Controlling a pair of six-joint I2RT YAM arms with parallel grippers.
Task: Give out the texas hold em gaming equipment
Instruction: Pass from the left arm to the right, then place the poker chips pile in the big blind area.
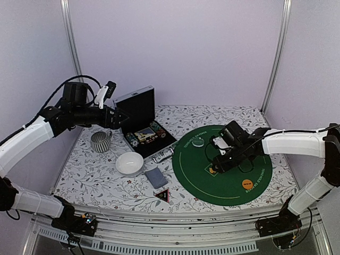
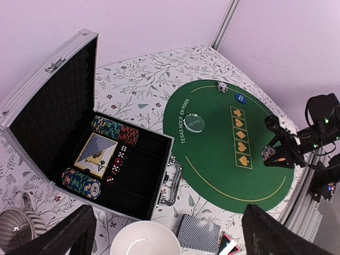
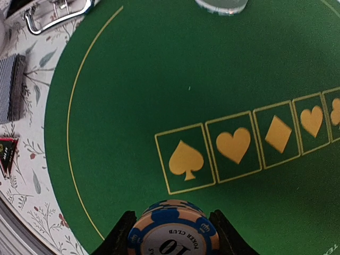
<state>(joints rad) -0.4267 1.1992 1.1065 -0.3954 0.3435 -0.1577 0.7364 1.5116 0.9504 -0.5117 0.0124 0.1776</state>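
Chips, stacked flat, sit pinched in the right claw low over the green mat; spade box lies just ahead at twelve o'clock. Left claw hangs spread, far off over the case.

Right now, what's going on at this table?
The right gripper is clamped on an orange and blue stripe-edged poker chip over the round green felt mat. The left gripper hangs open near the open silver case lined with black foam, which holds more chip rolls, dice and cards. A clear disc, a blue marker disc and an orange marker disc lie on the mat; a grey-blue-backed card deck and a black red-edged triangle lie beside it.
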